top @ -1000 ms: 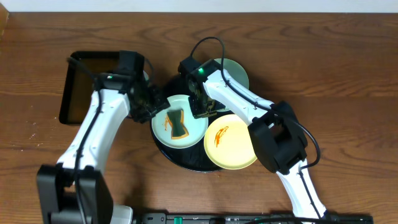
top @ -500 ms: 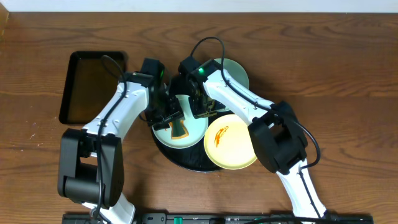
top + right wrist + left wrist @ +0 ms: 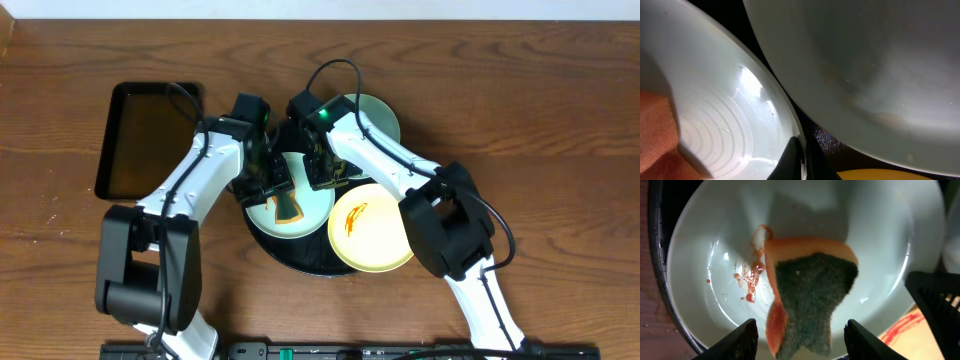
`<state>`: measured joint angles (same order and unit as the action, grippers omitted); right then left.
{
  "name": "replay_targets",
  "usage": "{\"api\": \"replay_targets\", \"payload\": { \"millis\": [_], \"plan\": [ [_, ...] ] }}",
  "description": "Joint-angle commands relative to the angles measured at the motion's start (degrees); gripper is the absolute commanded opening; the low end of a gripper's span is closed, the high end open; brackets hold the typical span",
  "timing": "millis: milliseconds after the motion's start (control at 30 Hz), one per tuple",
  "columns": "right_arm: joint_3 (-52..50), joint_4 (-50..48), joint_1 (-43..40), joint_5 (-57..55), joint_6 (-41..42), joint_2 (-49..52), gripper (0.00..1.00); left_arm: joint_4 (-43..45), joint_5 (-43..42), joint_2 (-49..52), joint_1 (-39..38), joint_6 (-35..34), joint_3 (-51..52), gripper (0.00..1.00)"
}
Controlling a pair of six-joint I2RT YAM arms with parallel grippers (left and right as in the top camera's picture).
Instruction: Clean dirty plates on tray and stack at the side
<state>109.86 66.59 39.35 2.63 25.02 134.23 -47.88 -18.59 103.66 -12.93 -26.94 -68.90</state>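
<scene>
Overhead, the tray [image 3: 300, 266] is seen with all three plates on it. A mint plate [image 3: 318, 210] lies at the tray's centre-left, a yellow plate [image 3: 372, 232] over its near-right rim, and a second mint plate [image 3: 378, 112] at its far-right edge. The left gripper [image 3: 272, 185] and the right gripper [image 3: 325, 178] are both brought in over the tray's centre. A rectangular tray [image 3: 140, 140] lies well apart, to the tray's left.

In the left wrist view, the left gripper's jaws are spread and set astride a sponge [image 3: 812, 297]. The sponge lies green side up in the mint plate, and nothing is gripped. A sauce smear [image 3: 747, 277] is seen just beside the sponge, on the side of the tray's rim.

In the right wrist view, the right gripper's fingers [image 3: 801, 157] are pressed together at the mint plate's rim. Whether that rim is pinched cannot be told.

The step in hand is judged to be taking up the sponge. The jaws are best lowered squarely and closed across the sponge's narrow middle. The sponge should then be pressed flat and drawn over the smear. The plate should be steadied meanwhile, lest it be pushed into the yellow plate.
</scene>
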Motion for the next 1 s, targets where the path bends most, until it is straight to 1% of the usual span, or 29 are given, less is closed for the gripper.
{"api": "replay_targets", "payload": {
  "millis": [0,100,133,300,400,533,567,600,633,767,967],
  "plan": [
    [-0.2,0.0,-0.1,-0.2,-0.2,0.6,0.01,0.4,-0.6,3.1,-0.5,1.3,0.5,0.57],
    [-0.2,0.2,0.0,-0.2,-0.2,0.6,0.01,2.1,-5.1,4.8,-0.8,3.2,0.5,0.57],
    [-0.2,0.2,-0.1,-0.2,-0.2,0.6,0.01,2.4,-5.4,5.2,-1.0,3.3,0.5,0.57],
    [-0.2,0.0,0.0,-0.2,-0.2,0.6,0.01,2.5,-5.0,6.2,-1.3,3.3,0.5,0.57],
    [-0.2,-0.2,0.0,-0.2,-0.2,0.6,0.01,2.5,-1.6,6.3,-1.3,2.6,0.5,0.52],
    [-0.2,-0.1,0.0,-0.2,-0.2,0.6,0.01,2.6,-0.2,6.3,-1.3,2.7,0.5,0.32],
    [-0.2,-0.1,-0.1,-0.2,-0.2,0.6,0.01,2.5,-0.2,6.3,-1.3,2.7,0.5,0.23],
    [-0.2,-0.2,-0.1,-0.2,-0.2,0.6,0.01,2.5,-0.2,6.3,-1.3,2.7,0.4,0.19],
    [-0.2,-0.2,-0.1,-0.2,-0.2,0.6,0.01,2.3,-0.2,6.2,-1.3,2.7,0.4,0.08],
    [-0.2,-0.2,0.0,-0.2,-0.3,0.6,0.01,1.9,-0.2,5.0,-1.3,2.7,0.2,0.07],
    [-0.2,-0.2,-0.1,-0.2,-0.4,0.6,0.01,1.7,-0.4,-0.1,-1.3,2.5,-0.3,0.07]
  ]
}}
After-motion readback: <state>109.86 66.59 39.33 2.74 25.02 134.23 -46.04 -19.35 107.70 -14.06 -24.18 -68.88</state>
